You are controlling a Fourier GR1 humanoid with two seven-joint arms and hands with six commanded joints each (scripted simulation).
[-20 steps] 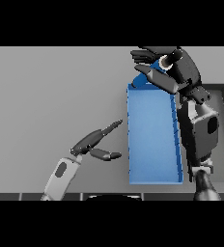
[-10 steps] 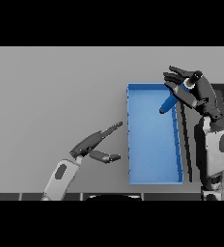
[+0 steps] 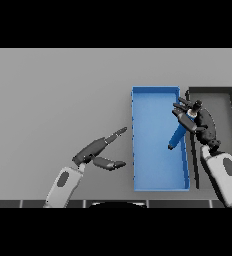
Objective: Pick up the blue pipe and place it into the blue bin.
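Observation:
The blue pipe (image 3: 177,136) hangs tilted over the blue bin (image 3: 153,165), its lower dark end pointing down toward the bin floor. My right hand (image 3: 197,122) is over the bin's right side, fingers and thumb curled round the pipe's upper end. My left hand (image 3: 95,152) is open over the grey table, just left of the blue bin, fingers straight and thumb spread, holding nothing.
A dark grey bin (image 3: 224,115) stands right of the blue bin, side by side with it. My right forearm (image 3: 223,177) crosses over the dark bin. The grey table (image 3: 53,100) stretches wide to the left.
My right hand has moved nearer and lower with the pipe, from above the bin's far end to over its middle right. The left hand has not moved.

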